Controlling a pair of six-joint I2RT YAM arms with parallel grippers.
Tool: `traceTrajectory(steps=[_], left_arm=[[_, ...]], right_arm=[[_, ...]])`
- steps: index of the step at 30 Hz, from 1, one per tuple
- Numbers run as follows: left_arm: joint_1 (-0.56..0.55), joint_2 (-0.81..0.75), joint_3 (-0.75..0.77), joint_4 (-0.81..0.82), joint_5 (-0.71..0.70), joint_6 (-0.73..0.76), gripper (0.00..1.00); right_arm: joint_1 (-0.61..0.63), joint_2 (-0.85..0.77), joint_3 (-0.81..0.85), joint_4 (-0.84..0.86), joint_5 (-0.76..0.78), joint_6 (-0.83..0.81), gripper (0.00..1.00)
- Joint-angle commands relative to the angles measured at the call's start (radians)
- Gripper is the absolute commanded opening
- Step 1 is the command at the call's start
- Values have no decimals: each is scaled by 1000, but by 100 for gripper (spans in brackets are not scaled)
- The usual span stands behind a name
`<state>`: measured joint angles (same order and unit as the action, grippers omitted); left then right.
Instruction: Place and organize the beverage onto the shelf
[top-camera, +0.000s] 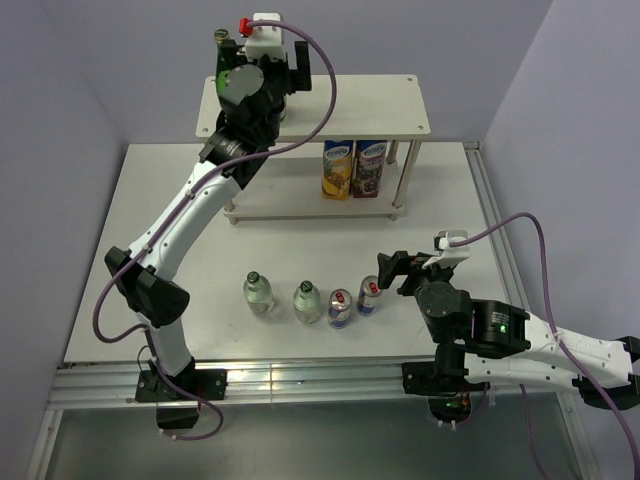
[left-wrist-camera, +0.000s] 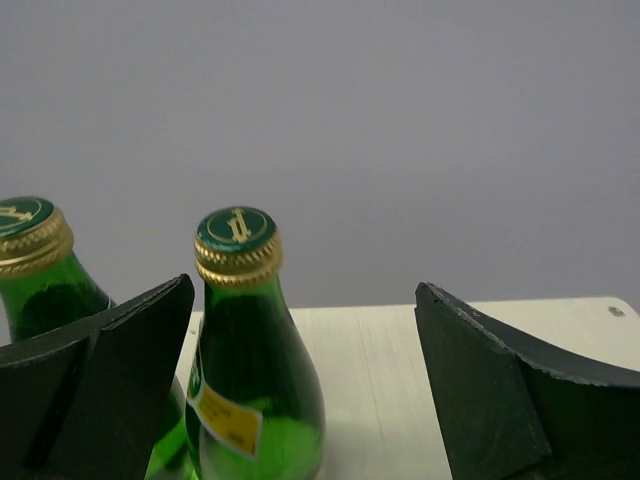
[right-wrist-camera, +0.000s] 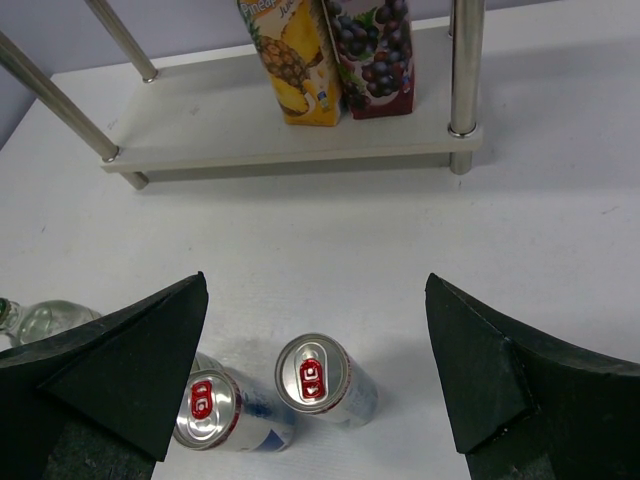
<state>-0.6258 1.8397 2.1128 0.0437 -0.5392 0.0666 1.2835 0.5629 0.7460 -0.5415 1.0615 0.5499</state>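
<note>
The surface (top-camera: 440, 200) is carrying the shelf (top-camera: 370, 100), clear bottles (top-camera: 258, 292) and cans (top-camera: 340, 308); green bottles (left-wrist-camera: 250, 380) and cartons (top-camera: 337, 169) are sitting on the shelf.

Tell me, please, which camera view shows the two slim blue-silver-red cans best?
The right wrist view: the slim blue-silver-red cans stand close below it, red-tabbed tops plain. The top external view shows them small; the left wrist view, neither.

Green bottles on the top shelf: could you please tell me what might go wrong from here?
The open left tool straddles one green bottle; a skewed retreat could knock it into the other bottle.
The cans stand close together before the open right tool; grasping one could topple the other.
</note>
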Motion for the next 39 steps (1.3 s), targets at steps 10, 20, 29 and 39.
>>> traceTrajectory(steps=[10, 20, 29, 39], left_arm=[[-257, -474, -351, -103, -329, -31, 99], [-871, -829, -1060, -661, -846, -929, 99], [-911, -637, -1137, -1346, -805, -1910, 99], [-844, -798, -1361, -762, -762, -1414, 99]], right_arm=[[11, 5, 4, -15, 51, 47, 96], [13, 26, 19, -23, 23, 39, 96], [14, 32, 7, -23, 9, 50, 96], [17, 58, 12, -43, 9, 67, 96]])
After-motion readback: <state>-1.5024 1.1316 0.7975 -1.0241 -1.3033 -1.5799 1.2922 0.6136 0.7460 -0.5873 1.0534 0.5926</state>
